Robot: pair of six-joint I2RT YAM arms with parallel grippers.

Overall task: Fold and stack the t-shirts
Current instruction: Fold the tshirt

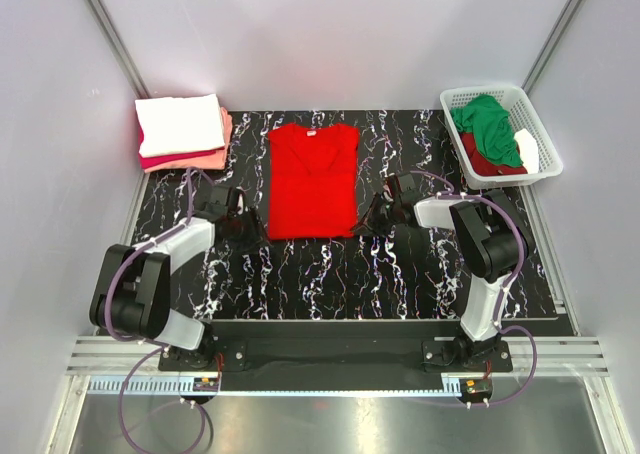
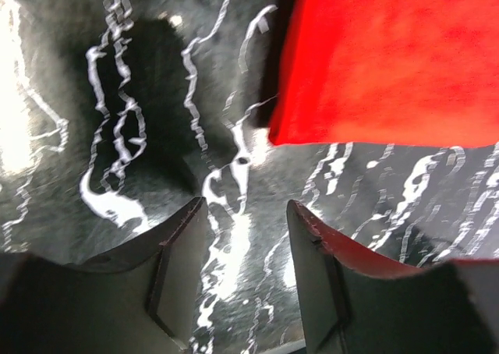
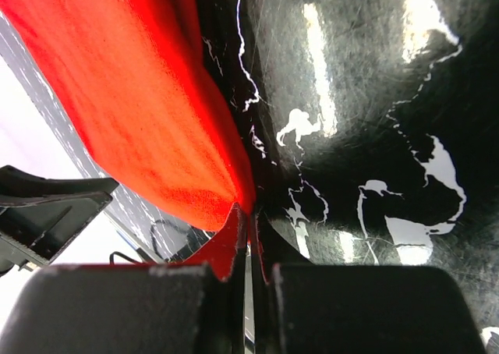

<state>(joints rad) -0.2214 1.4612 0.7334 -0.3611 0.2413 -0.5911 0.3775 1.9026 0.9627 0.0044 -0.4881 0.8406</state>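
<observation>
As the red t-shirt (image 1: 311, 179) lay flat at the centre of the table (image 1: 330, 274), the right gripper (image 3: 248, 223) was clamped on its near right hem corner, presumably to lift a fold. The left gripper (image 2: 245, 212) stood half-open beside the left corner, holding nothing.

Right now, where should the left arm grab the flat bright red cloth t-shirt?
Its near-left hem corner, approached low from the shirt's left edge: the bright red t-shirt lies flat, that corner sits free ahead of the open left fingers, mirroring the right fingers' pinch on the opposite corner.
</observation>
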